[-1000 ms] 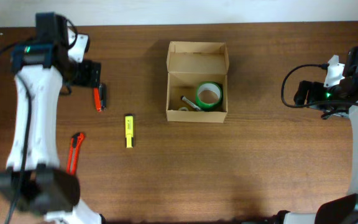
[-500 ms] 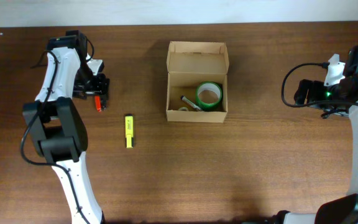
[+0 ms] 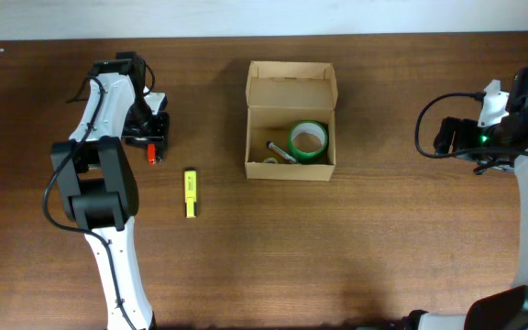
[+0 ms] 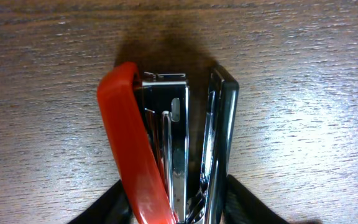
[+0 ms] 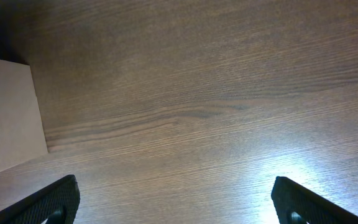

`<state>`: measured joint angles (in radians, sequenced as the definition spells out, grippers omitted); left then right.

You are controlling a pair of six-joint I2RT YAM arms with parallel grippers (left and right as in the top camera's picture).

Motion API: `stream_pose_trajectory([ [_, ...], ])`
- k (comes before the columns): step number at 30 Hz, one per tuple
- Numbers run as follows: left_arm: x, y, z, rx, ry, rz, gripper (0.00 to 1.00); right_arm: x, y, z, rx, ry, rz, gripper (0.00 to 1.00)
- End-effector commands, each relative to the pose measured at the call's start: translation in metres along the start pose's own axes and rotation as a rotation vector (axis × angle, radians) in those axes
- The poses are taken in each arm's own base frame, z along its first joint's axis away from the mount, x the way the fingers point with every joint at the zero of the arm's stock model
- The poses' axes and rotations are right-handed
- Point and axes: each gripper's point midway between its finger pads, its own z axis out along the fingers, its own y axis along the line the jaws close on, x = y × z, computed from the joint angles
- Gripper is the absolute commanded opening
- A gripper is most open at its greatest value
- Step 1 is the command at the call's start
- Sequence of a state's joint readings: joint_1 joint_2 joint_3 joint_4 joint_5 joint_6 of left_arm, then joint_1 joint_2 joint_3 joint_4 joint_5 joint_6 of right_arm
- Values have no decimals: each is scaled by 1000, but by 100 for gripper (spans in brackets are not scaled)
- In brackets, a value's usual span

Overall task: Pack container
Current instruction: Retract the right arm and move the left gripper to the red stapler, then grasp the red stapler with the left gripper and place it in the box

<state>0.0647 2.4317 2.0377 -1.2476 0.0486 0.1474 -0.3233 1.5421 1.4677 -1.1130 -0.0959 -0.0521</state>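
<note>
The container (image 3: 291, 170), a light-brown cardboard box, stands open at the table's middle with its flap lid leaning back. Inside lie a green tape roll (image 3: 307, 140) and a small metal item (image 3: 278, 149). My left gripper (image 3: 149, 134) is at the far left, shut on a red and black stapler (image 3: 151, 152). In the left wrist view the stapler (image 4: 166, 143) lies on the wood with a finger pressed against each side, my left gripper (image 4: 176, 208) at its near end. My right gripper (image 3: 445, 136) is open and empty over bare wood, to the right of the box.
A yellow highlighter (image 3: 191, 192) lies on the table left of the box, below the stapler. The right wrist view shows my open right gripper (image 5: 179, 202) and a corner of the box (image 5: 8, 118) at the left edge.
My left gripper has moved right and down over the stapler and closed round it. The stapler has shifted slightly right. The right arm has not moved.
</note>
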Motion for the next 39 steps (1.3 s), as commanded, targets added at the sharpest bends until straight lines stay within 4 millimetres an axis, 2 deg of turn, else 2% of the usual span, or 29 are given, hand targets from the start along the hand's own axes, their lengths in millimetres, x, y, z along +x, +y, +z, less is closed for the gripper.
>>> stream_pose_trajectory([
  [1,-2,0,8,12,7,-7,36,1,-1,-2,-4,-6,13,99],
  [4,-2,0,8,12,7,-7,5,1,-1,-2,-4,-5,13,99],
  [5,-2,0,8,9,7,-9,2,1,0,-2,-4,-5,13,99],
  [10,-6,4,0,-15,-5,3,2,1,3,-2,-27,-4,13,99],
  [12,-11,3,-16,-14,-22,12,2,1,3,-2,-27,-3,13,100],
  [14,-22,3,-42,-19,-74,26,2,1,3,-2,-27,-4,12,99],
  [17,-37,-8,-92,9,-200,89,2,1,3,-2,-26,-4,13,99],
  [19,-37,-21,-125,11,-266,160,2,1,3,-2,-25,-4,10,99],
  [21,-32,-45,-158,2,-330,252,2,1,2,-2,-18,-4,9,99],
  [23,-23,-82,-193,1,-399,379,2,1,-8,-2,36,-4,12,99],
  [25,-11,-117,-214,-5,-437,492,2,1,-16,-2,41,-6,37,99],
  [27,2,-155,-227,-8,-462,617,1,1,-33,-4,59,-13,85,99],
  [29,14,-186,-224,-1,-440,723,1,4,-53,-7,81,-16,154,99],
  [32,26,-222,-221,-7,-435,896,1,4,-83,-11,126,-42,218,100],
  [34,32,-239,-218,-37,-426,986,1,7,-104,-15,161,-52,269,99],
  [36,36,-251,-212,-65,-411,1080,1,10,-112,-17,162,-55,302,99],
  [37,40,-261,-207,-77,-395,1190,1,10,-113,-17,163,-56,308,99],
  [39,43,-277,-198,-83,-384,1291,1,10,-111,-17,157,-55,306,99],
])
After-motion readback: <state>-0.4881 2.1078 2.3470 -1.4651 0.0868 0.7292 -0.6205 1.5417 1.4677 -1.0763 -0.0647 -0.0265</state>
